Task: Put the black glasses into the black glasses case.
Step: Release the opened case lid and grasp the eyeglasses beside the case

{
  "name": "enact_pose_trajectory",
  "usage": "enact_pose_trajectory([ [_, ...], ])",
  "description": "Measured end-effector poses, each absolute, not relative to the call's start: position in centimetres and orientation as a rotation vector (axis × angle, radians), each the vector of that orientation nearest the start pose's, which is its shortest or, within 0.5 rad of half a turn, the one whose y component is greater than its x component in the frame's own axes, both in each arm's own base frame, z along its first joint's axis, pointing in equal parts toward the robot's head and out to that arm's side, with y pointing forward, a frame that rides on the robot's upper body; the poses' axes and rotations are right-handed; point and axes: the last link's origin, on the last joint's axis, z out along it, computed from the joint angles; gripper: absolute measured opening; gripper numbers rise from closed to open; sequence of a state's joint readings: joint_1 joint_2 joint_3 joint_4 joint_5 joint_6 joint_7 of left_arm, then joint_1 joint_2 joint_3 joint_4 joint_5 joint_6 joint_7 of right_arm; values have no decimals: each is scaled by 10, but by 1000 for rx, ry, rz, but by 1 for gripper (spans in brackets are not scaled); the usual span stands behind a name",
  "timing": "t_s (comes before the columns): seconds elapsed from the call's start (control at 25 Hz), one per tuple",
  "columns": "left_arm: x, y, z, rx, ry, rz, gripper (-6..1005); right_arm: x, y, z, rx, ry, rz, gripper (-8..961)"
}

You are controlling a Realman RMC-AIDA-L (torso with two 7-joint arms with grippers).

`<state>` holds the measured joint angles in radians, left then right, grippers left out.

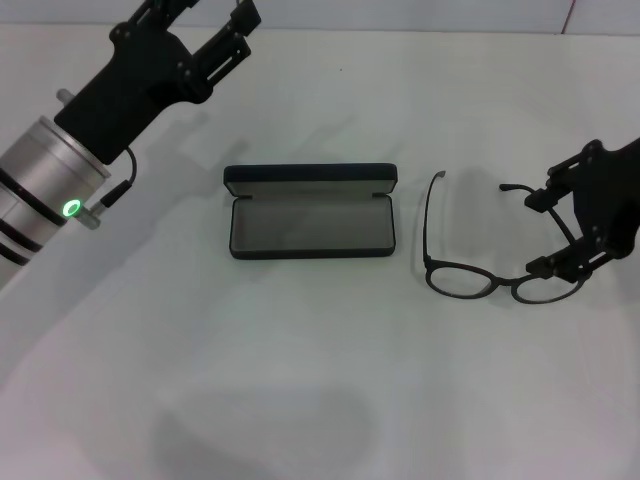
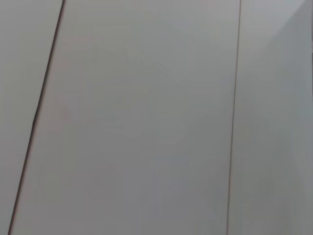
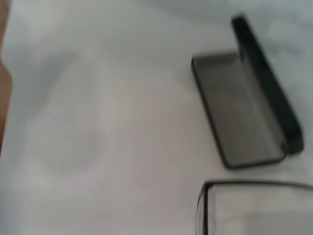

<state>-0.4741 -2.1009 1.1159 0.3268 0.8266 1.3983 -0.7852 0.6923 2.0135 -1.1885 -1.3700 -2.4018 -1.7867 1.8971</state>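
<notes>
Head view: the black glasses (image 1: 470, 262) lie unfolded on the white table (image 1: 320, 400), toward its right edge, just beside the open black glasses case (image 1: 310, 225). The right gripper (image 1: 568, 240), fingers spread and empty, hovers above their right lens; lowering, then closing gently on the frame seems wisest. The left gripper (image 1: 235, 30) idles at the far-left corner.

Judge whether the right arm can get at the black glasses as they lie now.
Probably yes. The right gripper is already at the black glasses, over their right lens and temple, and nothing lies between them. The open black glasses case sits apart, to the left.
</notes>
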Motion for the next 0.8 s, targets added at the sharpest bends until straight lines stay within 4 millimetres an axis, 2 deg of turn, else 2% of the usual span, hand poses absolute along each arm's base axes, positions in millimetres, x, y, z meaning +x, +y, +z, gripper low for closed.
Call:
enact_pose_trajectory([
  [0.12, -246, 344, -5, -2008, -425, -1225, 761, 138, 359, 29, -2973, 51, -621, 759],
  [0.32, -247, 343, -5, -2000, -436, -1226, 760, 132, 356, 2, -2970, -64, -784, 755],
  [0.56, -250, 344, -5, -1963, -474, -1238, 759, 133, 357, -22, -2938, -153, -866, 750],
  [0.8, -251, 345, -7, -1939, -469, -1229, 760, 141, 363, -37, -2942, -136, -893, 680],
])
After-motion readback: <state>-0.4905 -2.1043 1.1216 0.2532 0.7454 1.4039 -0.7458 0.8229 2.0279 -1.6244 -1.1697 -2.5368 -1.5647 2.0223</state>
